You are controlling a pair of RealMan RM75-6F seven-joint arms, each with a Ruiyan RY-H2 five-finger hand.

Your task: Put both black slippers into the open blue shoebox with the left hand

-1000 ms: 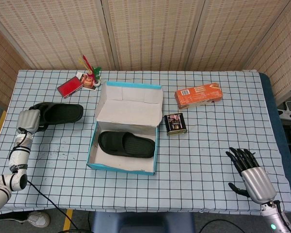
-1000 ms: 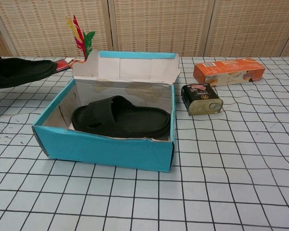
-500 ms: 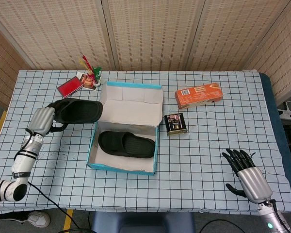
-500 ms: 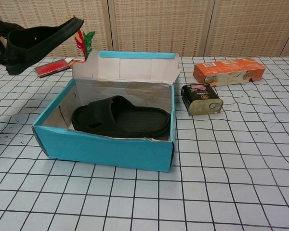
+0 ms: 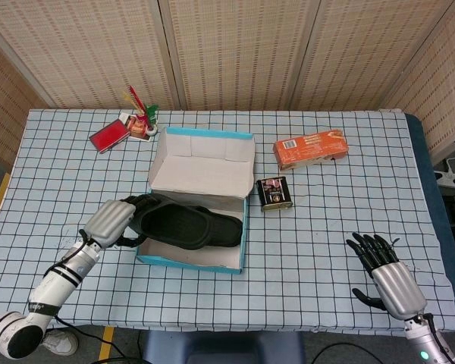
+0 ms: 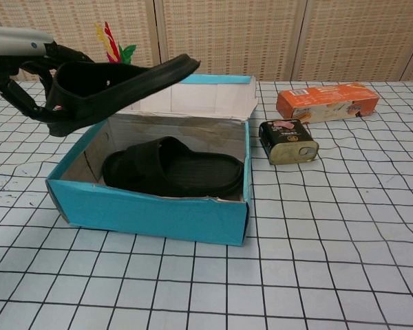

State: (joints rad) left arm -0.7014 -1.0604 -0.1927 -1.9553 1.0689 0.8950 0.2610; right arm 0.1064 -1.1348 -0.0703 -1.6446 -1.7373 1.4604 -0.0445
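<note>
Left hand [image 5: 114, 221] grips the heel end of the second black slipper [image 6: 117, 86], held tilted in the air over the open blue shoebox [image 6: 151, 210], free end toward the right. First black slipper [image 6: 172, 168] lies flat inside the box, toward the back wall, with bare floor in front of it. Right hand [image 5: 387, 271] rests near the counter [image 5: 326, 250] edge at 5 o'clock, empty, fingers spread. Small tin [image 5: 274, 192] sits just beside the box at 3 o'clock, orange carton [image 5: 309, 148] beyond it; open checkered cloth between box and right hand.
</note>
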